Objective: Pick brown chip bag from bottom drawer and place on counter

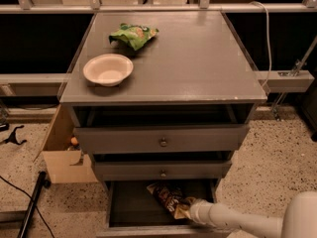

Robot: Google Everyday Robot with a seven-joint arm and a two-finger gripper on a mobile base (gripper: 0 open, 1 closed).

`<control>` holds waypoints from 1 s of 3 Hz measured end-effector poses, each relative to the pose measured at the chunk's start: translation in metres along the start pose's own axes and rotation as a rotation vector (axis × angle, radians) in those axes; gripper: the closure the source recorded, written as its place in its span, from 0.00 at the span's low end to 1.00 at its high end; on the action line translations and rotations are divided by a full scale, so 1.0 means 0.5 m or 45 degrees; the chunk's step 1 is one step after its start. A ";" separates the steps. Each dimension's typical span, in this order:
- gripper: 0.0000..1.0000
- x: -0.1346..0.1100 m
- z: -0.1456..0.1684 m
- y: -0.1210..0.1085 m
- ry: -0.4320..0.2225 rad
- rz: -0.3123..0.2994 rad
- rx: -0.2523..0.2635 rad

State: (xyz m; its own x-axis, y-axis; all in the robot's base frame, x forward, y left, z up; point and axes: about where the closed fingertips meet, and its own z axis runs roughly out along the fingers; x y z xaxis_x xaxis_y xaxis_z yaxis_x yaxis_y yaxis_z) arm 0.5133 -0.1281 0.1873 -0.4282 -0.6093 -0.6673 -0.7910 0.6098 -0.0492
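One brown chip bag is lying in the bottom drawer, the lowest of three. The tool is reaching the bag's tan end; whether it is gripping cannot be told. One white bowl and one green bag are sitting on the counter's left half.

We can read no lettering on the brown chip bag, which the gripper meets inside the bottom drawer.

The brown chip bag is lying diagonally in the open bottom drawer, the gripper at its tan end.
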 end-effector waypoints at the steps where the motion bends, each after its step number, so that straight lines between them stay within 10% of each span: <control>1: 0.99 0.003 0.001 0.000 0.006 0.000 0.006; 3: 1.00 0.004 0.005 0.002 0.020 0.002 0.013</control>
State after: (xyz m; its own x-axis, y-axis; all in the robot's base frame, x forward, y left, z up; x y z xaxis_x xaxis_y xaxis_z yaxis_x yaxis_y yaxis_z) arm 0.5128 -0.1275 0.1838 -0.4364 -0.6161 -0.6557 -0.7858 0.6159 -0.0558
